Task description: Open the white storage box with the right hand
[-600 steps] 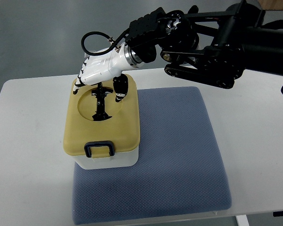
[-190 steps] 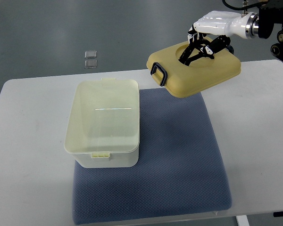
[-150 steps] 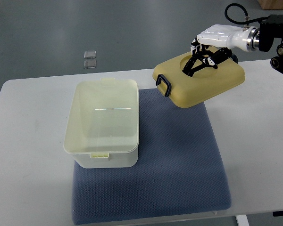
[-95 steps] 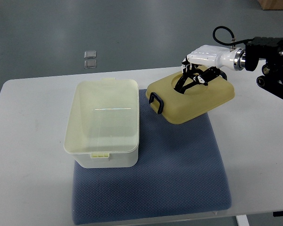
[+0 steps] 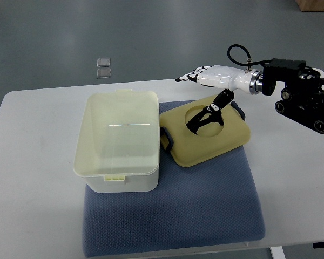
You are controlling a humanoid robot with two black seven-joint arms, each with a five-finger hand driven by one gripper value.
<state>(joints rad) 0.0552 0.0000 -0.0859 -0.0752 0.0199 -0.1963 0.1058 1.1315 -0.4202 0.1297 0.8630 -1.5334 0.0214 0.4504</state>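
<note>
**Lid off, box open on the mat**

With the lid off, I see the white storage box (image 5: 117, 141) open-topped on the left part of the blue mat (image 5: 205, 205), its interior showing. Just right of the box, the yellow lid (image 5: 206, 135) lies flat on the mat, its black latch (image 5: 167, 137) towards the box wall. Above the lid's far side, my right hand (image 5: 208, 81) holds nothing, fingers stretched out, with one dark finger (image 5: 218, 103) angled down over the lid's round recess.
</note>
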